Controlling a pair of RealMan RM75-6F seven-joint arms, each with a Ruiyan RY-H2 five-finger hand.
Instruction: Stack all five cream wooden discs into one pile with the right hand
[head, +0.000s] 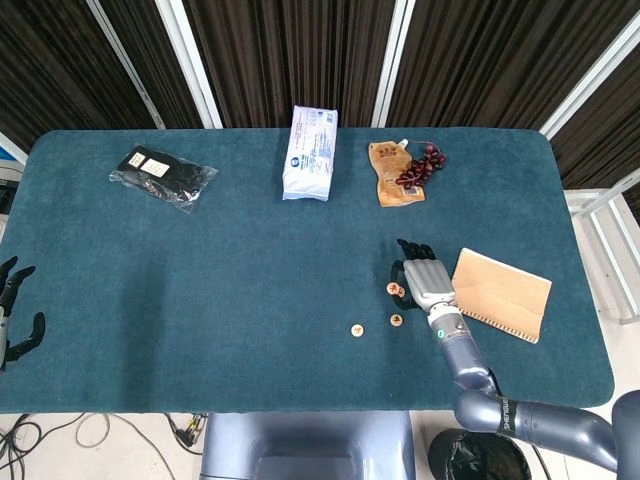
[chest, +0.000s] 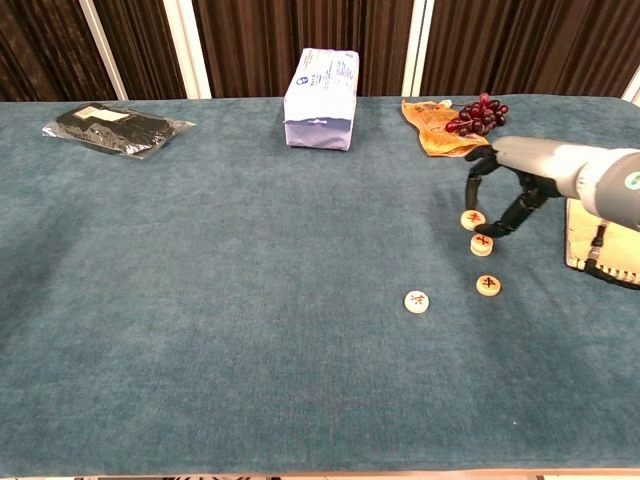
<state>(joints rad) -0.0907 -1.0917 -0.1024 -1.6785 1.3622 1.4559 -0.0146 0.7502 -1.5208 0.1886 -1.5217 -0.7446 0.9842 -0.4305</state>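
A wide table (head: 200, 300) covered in dark teal cloth is filling both views. Along its far edge, a black item in a clear plastic bag (head: 162, 175) is lying at the left, a white and blue packet (head: 310, 152) is resting near the middle, and an orange pouch (head: 394, 174) is lying to its right with a bunch of dark red grapes (head: 424, 165) touching it. A tan notebook (head: 498, 293) is sitting near the right edge. Cream wooden discs with red or black marks are lying on the cloth right of centre: one disc (chest: 417, 301) apart at the left, another disc (chest: 488, 285) just right of it, and a stack of two discs a little farther back.
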